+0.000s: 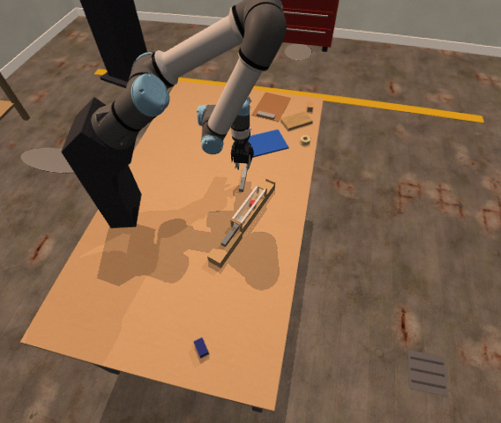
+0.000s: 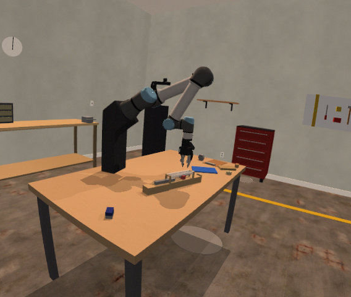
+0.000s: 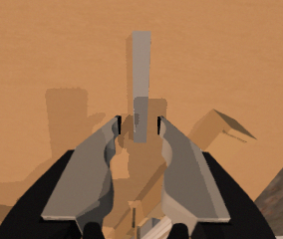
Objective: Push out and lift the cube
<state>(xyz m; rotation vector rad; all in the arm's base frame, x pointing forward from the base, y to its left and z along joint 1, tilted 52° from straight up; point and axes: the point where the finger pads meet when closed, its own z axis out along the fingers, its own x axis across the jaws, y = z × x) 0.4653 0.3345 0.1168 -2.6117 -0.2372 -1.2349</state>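
Note:
The red cube [image 1: 251, 201] sits inside the slatted channel [image 1: 249, 207] on a wooden base; it also shows in the exterior view [image 2: 183, 176]. The base has a short raised end [image 1: 269, 184] at the far side and a long ledge [image 1: 218, 257] at the near side. One grey stick [image 1: 229, 236] lies on the long ledge, at the channel's near mouth. A second grey stick [image 1: 242, 178] lies on the table left of the channel. My gripper [image 1: 241, 158] hangs above this stick, fingers narrowly apart and empty. In the wrist view the stick [image 3: 141, 85] lies below and between the fingertips.
A blue mat [image 1: 266, 142], a brown board [image 1: 271, 105], a wooden block [image 1: 295, 120], a tape roll [image 1: 305, 139] and a small dark cube [image 1: 310, 109] lie at the table's far end. A blue block [image 1: 201, 346] lies near the front edge.

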